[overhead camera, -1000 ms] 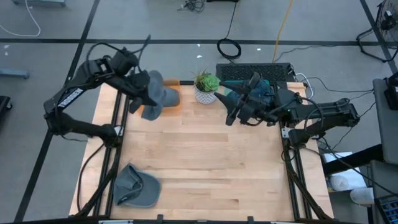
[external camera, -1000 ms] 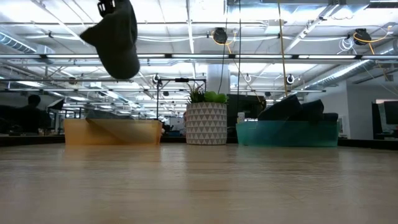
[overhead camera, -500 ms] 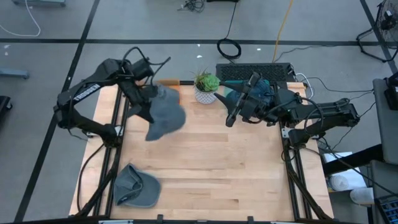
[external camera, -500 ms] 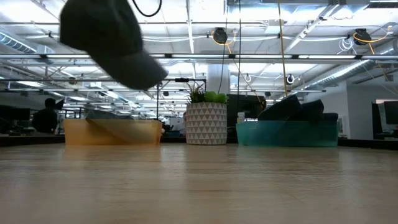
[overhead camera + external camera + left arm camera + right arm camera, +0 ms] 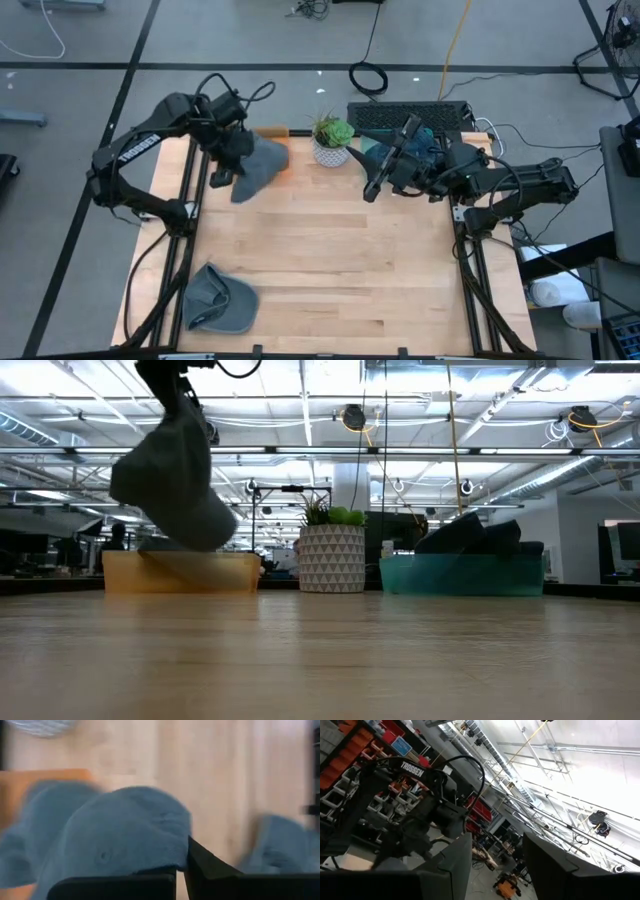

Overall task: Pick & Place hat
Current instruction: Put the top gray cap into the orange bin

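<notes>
The left claw is clamped on a grey hat, hanging above the orange bin at the counter's back. A second hat lies near the front left corner. Potted plant and teal bin follow; the right claw hovers there, fingers apart.

Hat pinched in left gripper jaws: slate grey-blue, plain, no pattern. Second hat lying on tabletop: same grey-blue. Tabletop: pale blond wood, plank seams. Bin just beyond the left jaws: translucent orange. Plant pot: white with grey triangle pattern; foliage bright green. Bin by the right gripper: teal, dark contents. Both arms: black.
</notes>
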Controlling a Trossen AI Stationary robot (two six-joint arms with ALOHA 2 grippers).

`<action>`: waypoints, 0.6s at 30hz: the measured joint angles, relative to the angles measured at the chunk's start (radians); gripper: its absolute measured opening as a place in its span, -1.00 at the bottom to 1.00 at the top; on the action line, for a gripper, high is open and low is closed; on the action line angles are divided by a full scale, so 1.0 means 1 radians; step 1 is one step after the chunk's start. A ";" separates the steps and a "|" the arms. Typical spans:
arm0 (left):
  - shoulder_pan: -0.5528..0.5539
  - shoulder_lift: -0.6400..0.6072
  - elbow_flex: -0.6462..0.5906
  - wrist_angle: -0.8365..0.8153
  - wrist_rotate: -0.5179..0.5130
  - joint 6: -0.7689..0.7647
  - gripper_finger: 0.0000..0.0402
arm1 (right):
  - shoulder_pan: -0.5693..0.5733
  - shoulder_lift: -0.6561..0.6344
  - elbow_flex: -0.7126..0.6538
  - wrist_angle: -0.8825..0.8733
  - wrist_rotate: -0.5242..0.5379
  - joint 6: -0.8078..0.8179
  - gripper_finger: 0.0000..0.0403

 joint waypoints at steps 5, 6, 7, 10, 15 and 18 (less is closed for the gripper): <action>0.033 0.000 0.000 0.092 -0.151 0.036 -0.96 | 0.000 0.001 0.000 0.000 0.000 0.000 -0.20; 0.042 0.000 0.000 0.114 -0.161 0.034 -0.96 | 0.000 0.004 0.000 0.000 0.000 0.001 -0.20; 0.053 0.000 0.000 0.131 -0.166 0.030 -0.96 | 0.000 0.008 0.000 0.000 0.000 0.003 -0.20; 0.084 0.012 0.000 0.152 -0.192 0.024 -0.97 | 0.000 0.020 0.000 -0.002 0.000 0.003 -0.20; 0.122 0.059 0.000 0.160 -0.327 0.032 -0.97 | 0.000 0.037 0.000 -0.007 0.000 -0.002 -0.20; 0.146 0.082 0.000 0.185 -0.376 0.047 -0.97 | -0.003 0.037 0.000 -0.015 0.000 -0.002 -0.20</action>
